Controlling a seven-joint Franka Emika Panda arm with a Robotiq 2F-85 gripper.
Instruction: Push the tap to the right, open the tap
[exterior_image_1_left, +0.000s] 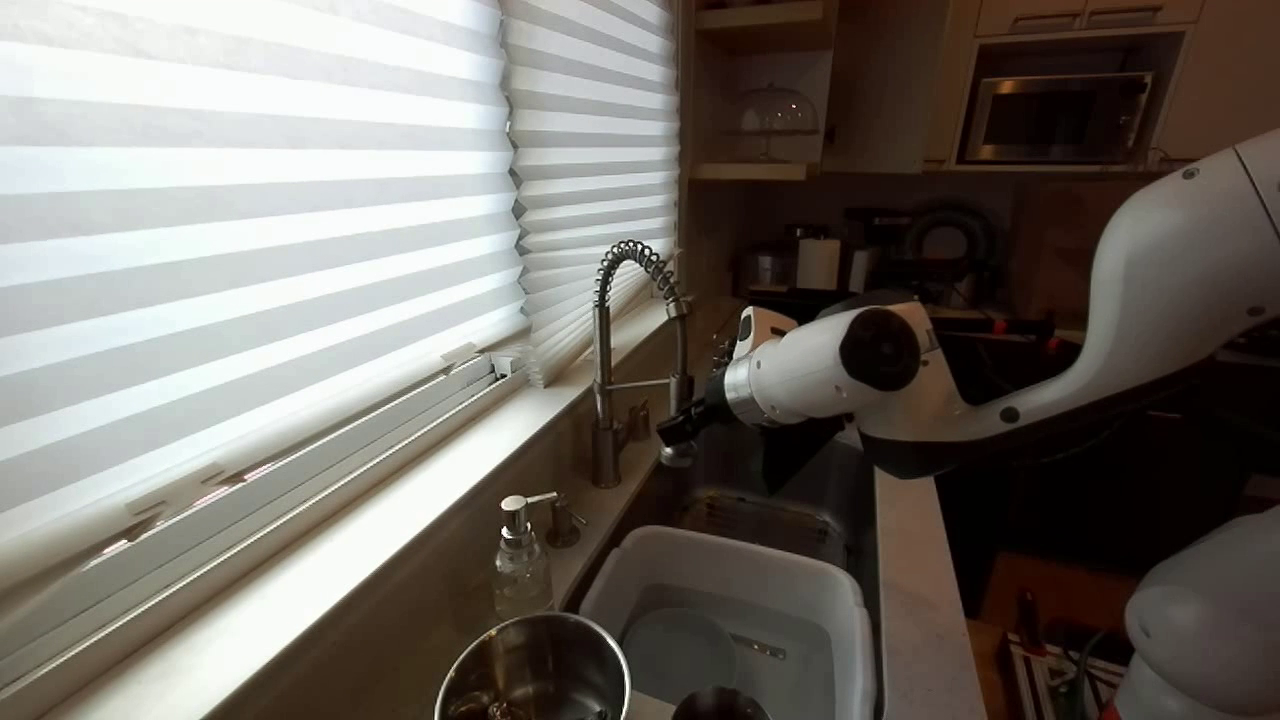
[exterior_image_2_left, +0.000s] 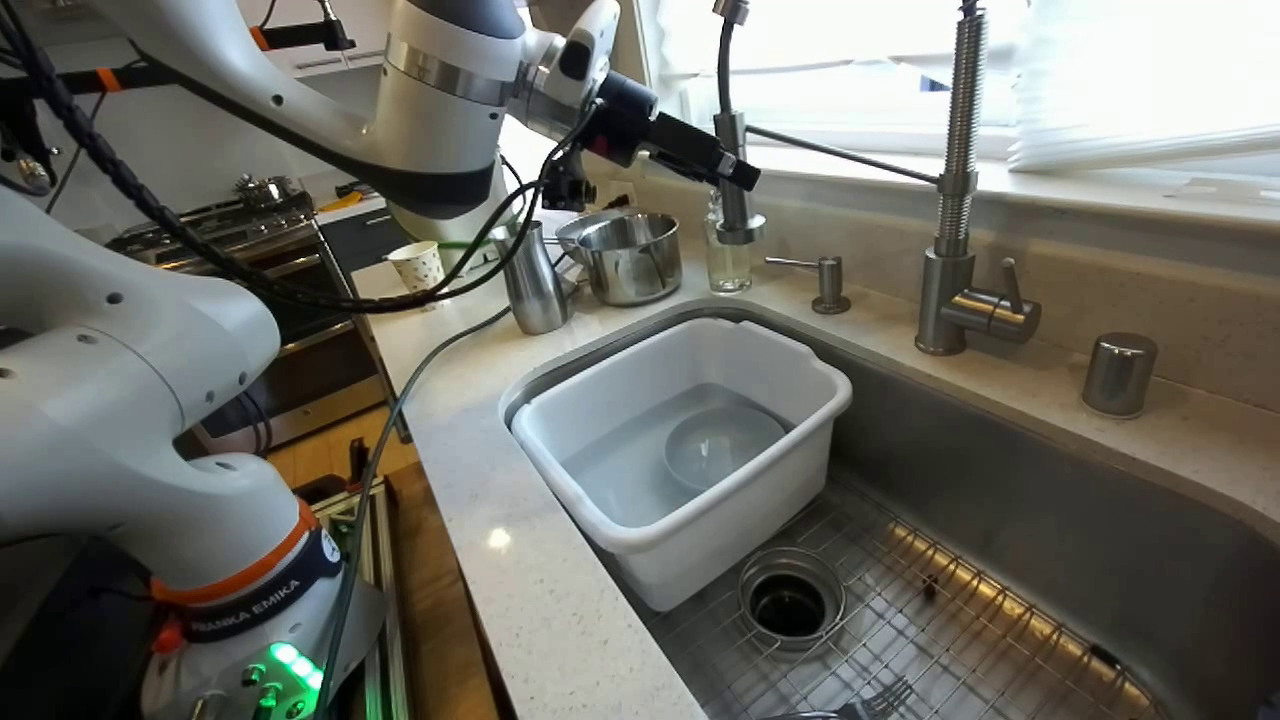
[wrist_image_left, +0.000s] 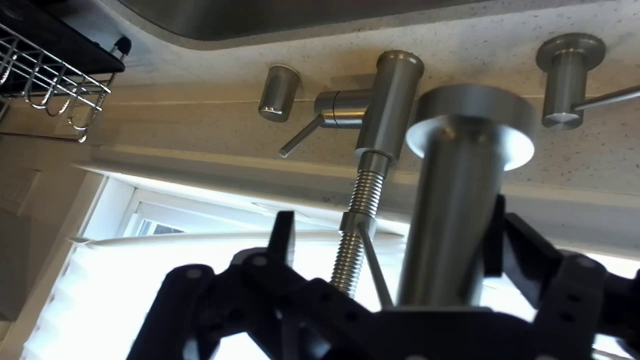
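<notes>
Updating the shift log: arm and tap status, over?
Fingers open, spray head between, contact unclear. Tap upright, no visible flow. White tub in sink, probably not in the way.

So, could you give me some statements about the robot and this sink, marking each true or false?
1. The tap is arched at the top. True.
2. The gripper is shut. False: the gripper is open, with the spray head between its fingers in the wrist view.
3. Water is pouring from the tap. False: no stream shows below the spray head.
4. The tub stands in the sink. True.
5. A metal pot stands on the counter. True.
6. The soap bottle is inside the tub. False: the soap bottle stands on the counter.
</notes>
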